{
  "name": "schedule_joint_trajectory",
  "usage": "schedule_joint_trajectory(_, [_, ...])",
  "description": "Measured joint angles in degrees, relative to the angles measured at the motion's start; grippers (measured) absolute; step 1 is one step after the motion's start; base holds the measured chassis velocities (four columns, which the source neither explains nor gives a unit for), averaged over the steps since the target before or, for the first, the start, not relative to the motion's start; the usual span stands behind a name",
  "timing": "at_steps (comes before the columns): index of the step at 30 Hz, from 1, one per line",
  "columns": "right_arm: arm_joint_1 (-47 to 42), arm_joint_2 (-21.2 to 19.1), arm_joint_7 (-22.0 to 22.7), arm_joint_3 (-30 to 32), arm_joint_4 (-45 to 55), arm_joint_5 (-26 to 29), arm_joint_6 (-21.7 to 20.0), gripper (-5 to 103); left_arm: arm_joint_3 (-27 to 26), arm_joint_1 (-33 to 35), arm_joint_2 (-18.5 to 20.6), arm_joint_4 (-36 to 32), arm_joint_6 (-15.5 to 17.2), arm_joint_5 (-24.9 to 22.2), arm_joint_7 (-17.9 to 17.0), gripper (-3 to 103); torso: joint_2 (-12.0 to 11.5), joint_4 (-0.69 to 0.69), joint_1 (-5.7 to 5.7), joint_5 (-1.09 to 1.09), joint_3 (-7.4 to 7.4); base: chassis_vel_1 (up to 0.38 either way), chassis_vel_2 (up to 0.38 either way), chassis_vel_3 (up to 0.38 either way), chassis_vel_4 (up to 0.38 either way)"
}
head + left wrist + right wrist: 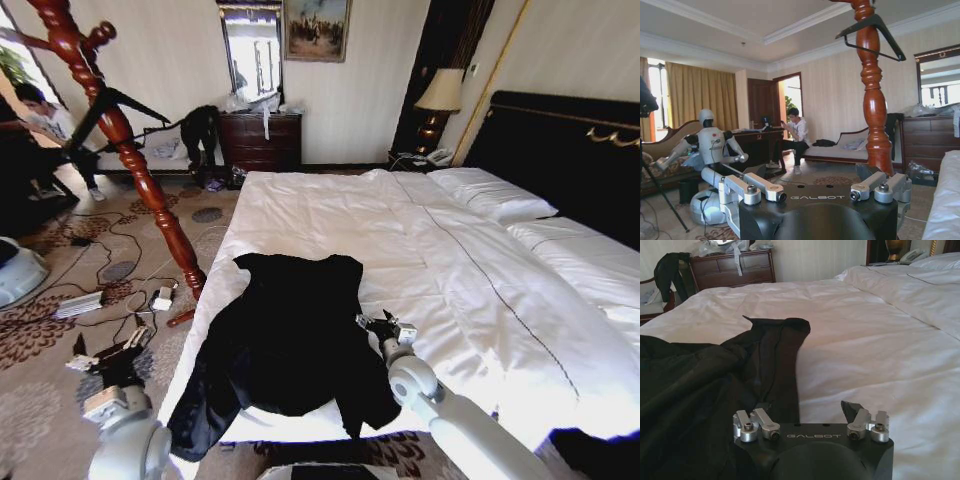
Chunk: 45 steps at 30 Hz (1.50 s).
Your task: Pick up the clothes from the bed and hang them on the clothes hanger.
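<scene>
The clothes point(285, 340), a black jacket, lie spread on the near left part of the white bed point(450, 260), with one sleeve hanging over the foot edge. My right gripper point(378, 322) is low at the jacket's right edge and open. In the right wrist view, the right gripper point(807, 407) has one finger over the jacket point(700, 385) and the other over the duvet point(880, 340). The black clothes hanger point(118, 100) hangs on a wooden coat stand left of the bed, and the hanger point(872, 32) is also seen from below. My left gripper point(110, 350) is open above the carpet, and the left gripper point(812, 172) holds nothing.
The red-brown coat stand point(140, 170) rises from the carpet by the bed's left side. Cables and power strips point(80, 303) litter the floor around it. A dark dresser point(260, 140) stands at the far wall. Another white robot point(710, 145) stands in the room.
</scene>
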Motion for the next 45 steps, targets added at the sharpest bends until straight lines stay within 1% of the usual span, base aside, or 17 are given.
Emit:
schedule_joint_trajectory(2, [-0.25, 0.03, 0.00, 0.01, 0.06, -0.01, 0.00, 77, -0.35, 0.01, 0.02, -0.09, 0.23, -0.50, -0.19, 100, 0.00, 0.00, 0.00, 0.00, 0.00, 0.000, 0.000, 0.000, 0.000])
schedule_joint_trajectory(5, [-0.94, 0.05, -0.47, 0.04, 0.89, 0.14, 0.42, 66, -0.95, 0.01, 0.04, -0.20, 0.79, -1.32, -0.65, 100, 0.00, 0.00, 0.00, 0.00, 0.00, 0.000, 0.000, 0.000, 0.000])
schedule_joint_trajectory(7, [-1.20, 0.01, -1.76, 0.05, 1.57, 0.21, 1.23, 50, -0.95, -0.02, -0.17, -0.12, 0.96, -1.27, -1.00, 100, 0.00, 0.00, 0.00, 0.00, 0.00, 0.000, 0.000, 0.000, 0.000])
schedule_joint_trajectory(9, [-1.21, 0.00, -2.00, 0.05, 1.67, 0.21, 1.37, 50, -0.91, -0.05, -0.27, -0.08, 1.00, -1.25, -1.11, 100, 0.00, 0.00, 0.00, 0.00, 0.00, 0.000, 0.000, 0.000, 0.000])
schedule_joint_trajectory(13, [-1.22, -0.15, -2.35, 0.40, 2.26, 0.70, 1.38, 28, -0.49, -0.12, -0.98, 0.05, 1.73, -1.24, -1.78, 100, 0.00, 0.00, 0.00, 0.00, 0.00, 0.000, 0.000, 0.000, 0.000])
schedule_joint_trajectory(16, [-1.27, -0.14, -1.16, 0.90, 2.44, 1.38, 0.74, 23, -0.41, 0.01, -1.11, -0.05, 1.86, -1.23, -1.88, 100, 0.00, 0.00, 0.00, 0.00, 0.00, 0.000, 0.000, 0.000, 0.000])
schedule_joint_trajectory(17, [-1.10, 0.10, 0.17, 1.66, 2.58, 4.41, 0.55, 17, -0.33, 0.26, -1.17, -0.41, 1.91, -1.18, -1.93, 100, 0.00, -0.01, -0.01, 0.00, 0.00, 0.000, 0.000, 0.000, 0.000])
schedule_joint_trajectory(20, [0.30, 1.15, 1.90, 3.64, 2.43, 12.42, 0.73, 27, -0.26, 0.63, -1.25, -0.89, 2.00, -1.14, -2.06, 100, 0.00, 0.00, -0.01, 0.00, 0.00, 0.000, 0.000, 0.000, 0.000])
schedule_joint_trajectory(21, [1.40, 1.94, 2.90, 4.80, 1.82, 17.66, 0.99, 32, -0.24, 0.81, -1.32, -1.13, 2.06, -1.14, -2.15, 100, 0.00, 0.00, -0.01, -0.01, 0.00, 0.000, 0.000, 0.000, 0.000])
schedule_joint_trajectory(22, [1.40, 1.94, 2.90, 4.80, 1.82, 17.66, 0.99, 32, -0.24, 0.81, -1.32, -1.13, 2.06, -1.14, -2.15, 100, 0.00, 0.00, -0.01, -0.01, 0.00, 0.000, 0.000, 0.000, 0.000])
schedule_joint_trajectory(24, [3.13, 3.24, 4.46, 6.65, 0.68, 25.65, 1.08, 43, -0.12, 1.04, -1.43, -1.56, 2.16, -1.16, -2.25, 100, 0.00, 0.01, -0.01, 0.01, 0.00, 0.000, 0.000, 0.000, 0.000])
schedule_joint_trajectory(26, [3.53, 3.57, 4.89, 7.12, 0.34, 27.17, 1.05, 43, -0.08, 1.08, -1.46, -1.68, 2.19, -1.17, -2.27, 100, 0.00, 0.01, -0.01, 0.00, 0.00, 0.000, 0.000, 0.000, 0.000])
schedule_joint_trajectory(27, [4.17, 4.19, 5.44, 8.13, -0.75, 29.66, 0.57, 54, -0.03, 1.20, -1.50, -1.91, 2.30, -1.20, -2.36, 100, 0.00, 0.01, -0.01, 0.01, 0.00, 0.000, 0.000, 0.000, 0.000])
schedule_joint_trajectory(33, [3.68, 4.33, 2.78, 9.79, -3.29, 30.45, -0.98, 71, 0.29, 1.38, -1.56, -2.20, 2.48, -1.28, -2.50, 100, 0.00, -0.01, -0.01, 0.00, 0.00, 0.000, 0.000, 0.000, 0.000])
schedule_joint_trajectory(39, [3.54, 5.19, -0.07, 9.62, -5.23, 28.00, -0.57, 96, 0.91, 1.22, -1.97, -2.12, 2.82, -1.39, -2.72, 100, 0.00, -0.01, -0.01, 0.00, 0.00, 0.000, 0.000, 0.000, 0.000])
schedule_joint_trajectory(43, [3.59, 5.93, -1.65, 8.95, -5.67, 27.37, 0.22, 103, 1.00, 1.07, -2.05, -1.89, 2.94, -1.51, -2.81, 100, 0.00, 0.00, -0.01, 0.00, 0.00, 0.000, 0.000, 0.000, 0.000])
schedule_joint_trajectory(45, [3.64, 6.16, -1.87, 8.75, -5.89, 27.16, 0.31, 100, 0.97, 1.03, -2.04, -1.82, 2.96, -1.58, -2.84, 100, 0.00, 0.00, 0.00, 0.00, 0.00, 0.000, 0.000, 0.000, 0.000])
